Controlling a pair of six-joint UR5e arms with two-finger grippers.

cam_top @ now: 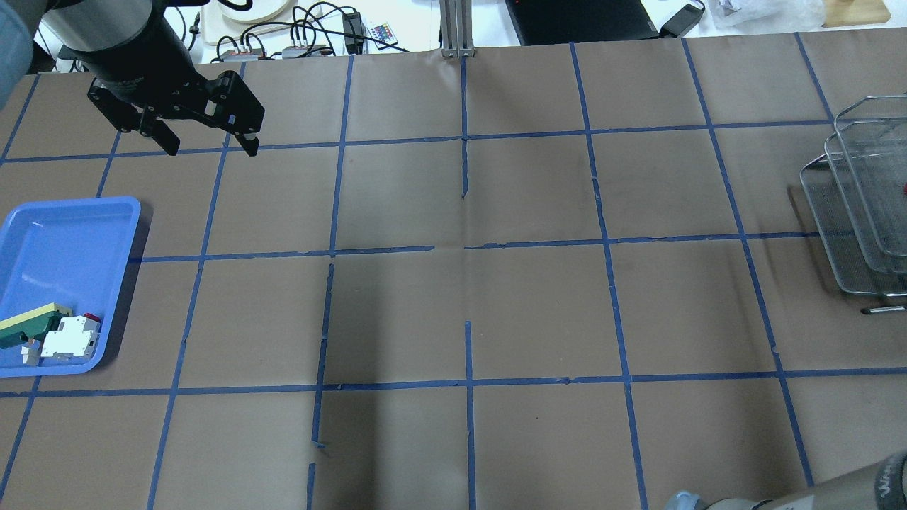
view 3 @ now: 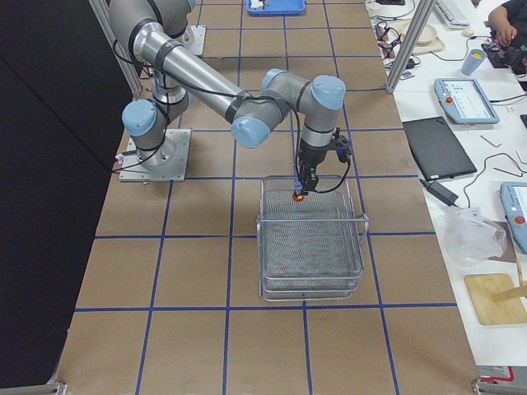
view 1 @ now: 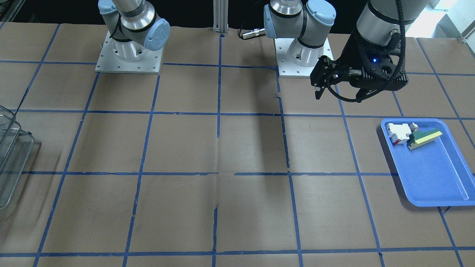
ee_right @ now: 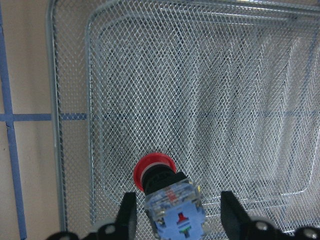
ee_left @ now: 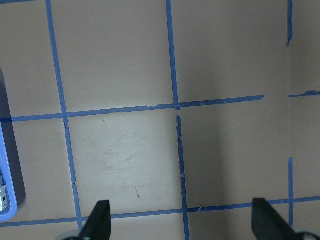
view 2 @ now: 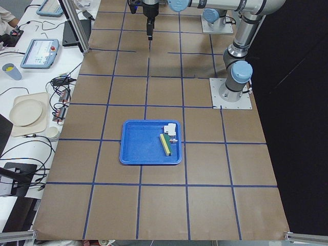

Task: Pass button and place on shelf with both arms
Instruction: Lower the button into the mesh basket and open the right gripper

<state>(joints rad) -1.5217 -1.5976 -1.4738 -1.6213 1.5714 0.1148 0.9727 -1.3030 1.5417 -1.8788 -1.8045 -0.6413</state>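
A small push-button switch with a red mushroom head, black collar and pale bluish-grey rear (ee_right: 170, 197) sits between the black fingers (ee_right: 127, 215) of the right arm's two-finger gripper (ee_right: 179, 212). Its red head points away from the wrist camera, into a silver-grey wire-mesh shelf (ee_right: 210, 90). The fingers stand apart, with a strip of mesh showing on each side of the switch, and neither visibly touches it. Whether the switch rests on the mesh or hangs just over it cannot be told. From the right-end camera the red head shows inside the shelf's rim, at the end farthest from that camera, directly under the gripper. Well apart from the shelf, over the other end of the brown paper-covered table taped in a blue grid (view 1: 252, 148), the left gripper (cam_top: 212, 145) hovers with fingers spread wide, holding nothing. Beyond it, farther from the shelf, a flat blue plastic tray (view 1: 438, 178) carries a white-and-red block (view 1: 399, 133) and a green-and-yellow wedge (view 1: 425, 138), touching each other.
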